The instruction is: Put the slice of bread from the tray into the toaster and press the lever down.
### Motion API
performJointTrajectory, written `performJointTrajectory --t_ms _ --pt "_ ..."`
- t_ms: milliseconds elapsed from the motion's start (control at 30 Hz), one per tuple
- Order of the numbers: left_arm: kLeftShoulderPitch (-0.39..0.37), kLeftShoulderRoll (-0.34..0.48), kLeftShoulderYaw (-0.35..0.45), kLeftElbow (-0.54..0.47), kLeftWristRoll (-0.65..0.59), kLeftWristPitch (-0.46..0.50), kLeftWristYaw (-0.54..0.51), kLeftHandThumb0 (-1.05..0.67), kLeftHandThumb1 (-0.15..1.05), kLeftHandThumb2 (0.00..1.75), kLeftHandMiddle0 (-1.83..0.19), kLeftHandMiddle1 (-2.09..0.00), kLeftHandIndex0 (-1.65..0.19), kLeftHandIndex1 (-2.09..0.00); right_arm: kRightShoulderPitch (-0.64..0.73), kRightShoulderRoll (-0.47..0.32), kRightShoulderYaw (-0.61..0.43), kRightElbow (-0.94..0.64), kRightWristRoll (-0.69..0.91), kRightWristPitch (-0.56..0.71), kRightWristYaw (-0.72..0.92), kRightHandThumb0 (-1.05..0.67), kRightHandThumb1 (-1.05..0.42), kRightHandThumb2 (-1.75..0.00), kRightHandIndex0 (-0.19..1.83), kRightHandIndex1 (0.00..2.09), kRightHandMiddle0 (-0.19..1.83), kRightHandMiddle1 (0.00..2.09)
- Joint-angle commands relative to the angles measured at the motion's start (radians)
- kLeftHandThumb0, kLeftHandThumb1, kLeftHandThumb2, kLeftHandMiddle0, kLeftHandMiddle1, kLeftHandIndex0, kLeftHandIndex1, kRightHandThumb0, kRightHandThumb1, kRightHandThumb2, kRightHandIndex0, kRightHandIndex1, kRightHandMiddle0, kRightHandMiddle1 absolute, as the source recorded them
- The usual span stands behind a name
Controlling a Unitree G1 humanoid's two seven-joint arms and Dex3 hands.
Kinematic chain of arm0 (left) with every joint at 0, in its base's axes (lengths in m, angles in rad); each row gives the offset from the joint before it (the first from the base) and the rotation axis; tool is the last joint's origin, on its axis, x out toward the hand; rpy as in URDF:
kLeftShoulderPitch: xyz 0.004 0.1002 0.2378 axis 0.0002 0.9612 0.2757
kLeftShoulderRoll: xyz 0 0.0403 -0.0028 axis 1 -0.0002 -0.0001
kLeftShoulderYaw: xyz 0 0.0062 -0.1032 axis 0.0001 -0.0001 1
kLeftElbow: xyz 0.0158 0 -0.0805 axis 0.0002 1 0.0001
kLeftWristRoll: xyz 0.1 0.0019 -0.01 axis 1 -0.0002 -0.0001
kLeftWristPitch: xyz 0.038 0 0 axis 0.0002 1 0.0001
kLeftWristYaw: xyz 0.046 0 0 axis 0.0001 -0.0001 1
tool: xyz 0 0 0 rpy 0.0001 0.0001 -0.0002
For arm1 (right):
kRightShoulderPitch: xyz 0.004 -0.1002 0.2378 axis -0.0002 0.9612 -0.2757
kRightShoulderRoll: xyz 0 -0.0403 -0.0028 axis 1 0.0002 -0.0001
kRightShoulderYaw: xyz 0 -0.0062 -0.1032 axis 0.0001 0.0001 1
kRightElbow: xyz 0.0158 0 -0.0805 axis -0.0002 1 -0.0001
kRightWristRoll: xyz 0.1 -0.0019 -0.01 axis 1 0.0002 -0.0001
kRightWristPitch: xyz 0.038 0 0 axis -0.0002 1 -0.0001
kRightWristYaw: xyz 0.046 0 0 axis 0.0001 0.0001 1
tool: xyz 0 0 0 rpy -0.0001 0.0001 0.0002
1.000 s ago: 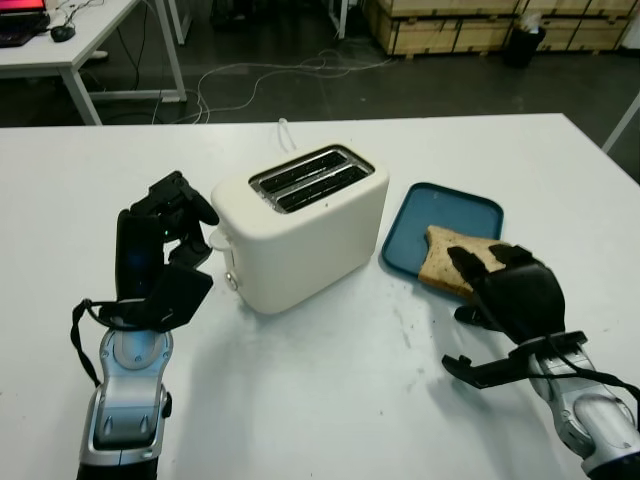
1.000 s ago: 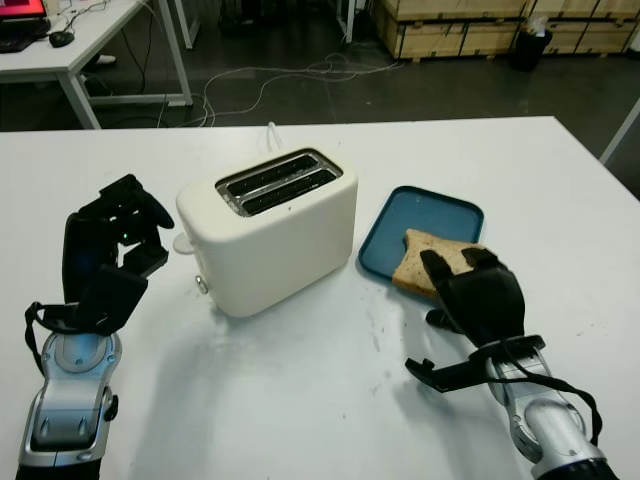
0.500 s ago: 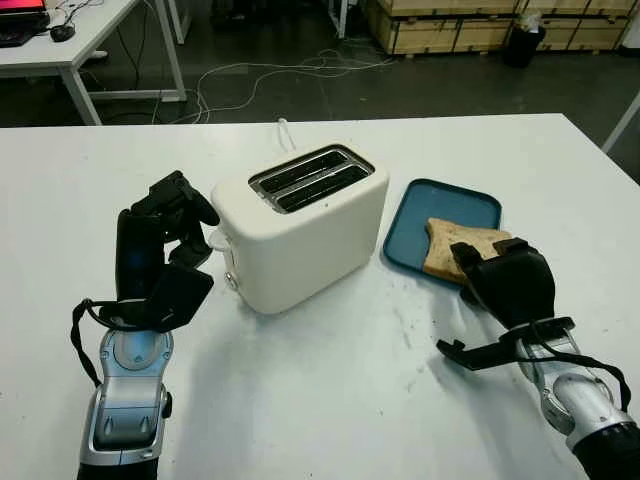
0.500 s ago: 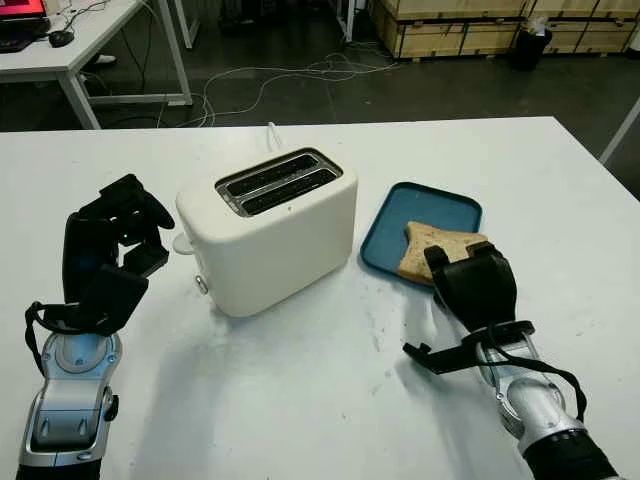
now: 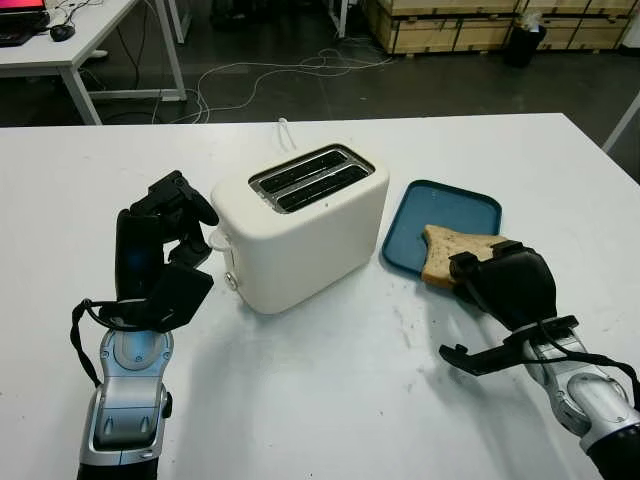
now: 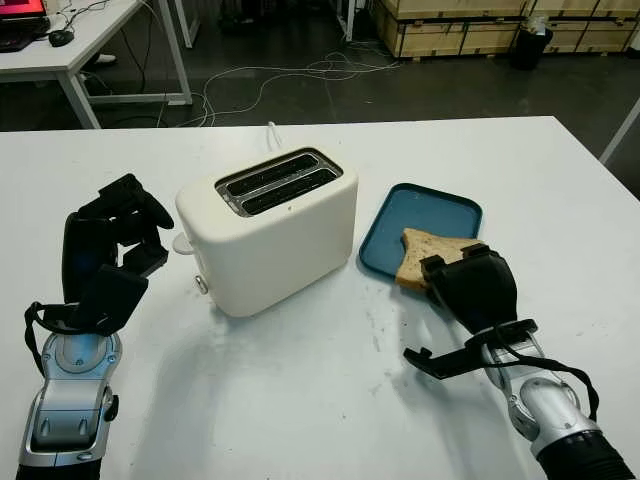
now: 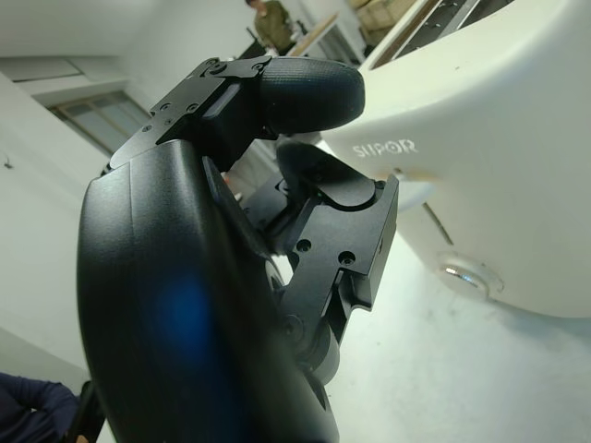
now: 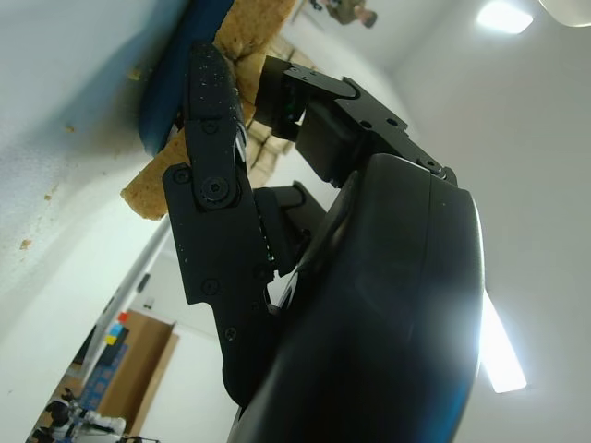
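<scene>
**Q:** Bread count, and where is it?

**A:** One slice of bread (image 5: pixel 447 250), lying at the near right corner of one blue tray (image 5: pixel 440 215) and overhanging its near edge. My right hand (image 5: pixel 505 283) is closed on the slice's near end; in the right wrist view my fingers (image 8: pixel 211 129) lie against the crust.

**Q:** What else is there, by number?

**A:** One cream toaster (image 5: pixel 300 225) with two empty slots on top, standing near the middle of the table, just left of the tray. Its lever (image 5: pixel 216 238) projects from the left end. My left hand (image 5: pixel 160 250) is raised just beside that end, fingers curled, holding nothing.

**Q:** Surface and room?

**A:** One white table (image 5: pixel 330 400) carries everything, with a few crumbs near its front, between toaster and tray. Beyond its far edge lie a dark floor with loose white cables (image 5: pixel 270 80), a second white desk (image 5: pixel 70 40) at the far left, and wooden crates (image 5: pixel 470 25) at the far right.
</scene>
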Motion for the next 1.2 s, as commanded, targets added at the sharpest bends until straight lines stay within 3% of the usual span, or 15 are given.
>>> performJointTrajectory --t_ms 0,300,367,400,433,533,600,667,867,900,933,967,1033,1100,1167 --pt "0.000 -0.004 -0.001 -0.007 0.005 -0.007 0.009 0.04 0.80 1.11 -1.09 -1.75 -0.73 -1.75 -0.003 -0.014 -0.005 -0.001 0.017 -0.023 -0.022 -0.43 -0.92 -0.35 0.81 1.74 0.70 1.46" --pt "0.002 -0.004 0.001 0.000 -0.006 -0.017 0.008 0.03 0.81 1.10 -1.10 -1.75 -0.73 -1.75 -0.048 -0.023 -0.010 0.064 0.013 -0.075 -0.212 -0.42 -0.92 -0.34 0.81 1.75 0.78 1.28" --pt "0.003 -0.004 -0.001 -0.003 0.002 -0.011 0.010 0.03 0.81 1.10 -1.09 -1.75 -0.73 -1.75 -0.067 -0.035 -0.018 0.070 0.020 -0.103 -0.259 -0.42 -0.92 -0.25 0.87 1.69 0.95 0.86" --pt "0.003 -0.004 -0.001 -0.004 0.005 -0.009 0.011 0.03 0.81 1.10 -1.09 -1.75 -0.72 -1.75 -0.077 -0.041 -0.022 0.074 0.024 -0.117 -0.285 -0.41 -0.92 -0.22 0.88 1.68 0.95 0.90" --pt "0.003 -0.003 -0.001 -0.004 0.005 -0.008 0.011 0.03 0.81 1.09 -1.09 -1.75 -0.72 -1.75 -0.084 -0.045 -0.026 0.076 0.027 -0.126 -0.299 -0.40 -0.92 -0.20 0.86 1.72 0.82 1.19" --pt "0.001 -0.001 0.000 0.004 -0.004 -0.024 0.008 0.05 0.80 1.11 -1.11 -1.75 -0.73 -1.75 -0.113 -0.068 -0.040 0.074 0.039 -0.165 -0.323 -0.39 -0.92 -0.25 0.84 1.74 0.69 1.50" --pt "0.000 0.000 0.000 0.005 0.001 -0.024 0.010 0.04 0.80 1.12 -1.12 -1.75 -0.74 -1.75 -0.132 -0.082 -0.053 0.071 0.057 -0.203 -0.341 -0.38 -0.92 -0.24 0.85 1.74 0.71 1.47" --pt "0.000 0.000 0.000 0.005 0.006 -0.022 0.012 0.03 0.79 1.12 -1.12 -1.75 -0.74 -1.75 -0.147 -0.094 -0.062 0.065 0.060 -0.219 -0.350 -0.39 -0.92 -0.20 0.86 1.75 0.85 1.21" --pt "0.002 -0.004 0.003 0.000 -0.001 -0.011 0.012 0.03 0.80 1.11 -1.09 -1.75 -0.72 -1.75 -0.209 -0.132 -0.089 0.069 0.055 -0.248 -0.379 -0.41 -0.92 -0.33 0.88 1.74 0.81 1.42" --pt "0.002 -0.005 0.003 0.000 -0.005 -0.011 0.010 0.04 0.80 1.11 -1.09 -1.75 -0.72 -1.75 -0.225 -0.140 -0.091 0.076 0.051 -0.257 -0.389 -0.41 -0.92 -0.31 0.90 1.71 0.87 1.01" --pt "0.002 -0.004 0.004 -0.001 -0.008 -0.013 0.008 0.04 0.80 1.10 -1.08 -1.75 -0.71 -1.75 -0.243 -0.149 -0.094 0.081 0.044 -0.258 -0.393 -0.41 -0.92 -0.31 0.92 1.69 1.07 0.55" --pt "0.002 -0.003 0.003 0.000 -0.008 -0.015 0.009 0.04 0.81 1.10 -1.08 -1.75 -0.71 -1.75 -0.259 -0.157 -0.096 0.083 0.040 -0.256 -0.390 -0.43 -0.92 -0.34 0.92 1.71 1.13 0.48" --pt "0.002 -0.001 0.002 0.000 0.000 -0.012 0.011 0.03 0.81 1.09 -1.08 -1.75 -0.71 -1.75 -0.293 -0.171 -0.098 0.088 0.035 -0.249 -0.383 -0.44 -0.92 -0.38 0.90 1.74 0.82 1.26" --pt "0.003 0.001 0.001 0.001 0.007 -0.014 0.014 0.04 0.81 1.09 -1.08 -1.75 -0.71 -1.75 -0.333 -0.185 -0.096 0.108 0.040 -0.260 -0.382 -0.45 -0.92 -0.41 0.89 1.74 0.71 1.53" --pt "0.003 0.001 0.001 0.001 0.006 -0.015 0.014 0.04 0.81 1.08 -1.08 -1.75 -0.70 -1.75 -0.394 -0.206 -0.090 0.149 0.060 -0.313 -0.376 -0.47 -0.92 -0.46 0.89 1.74 0.66 1.67"
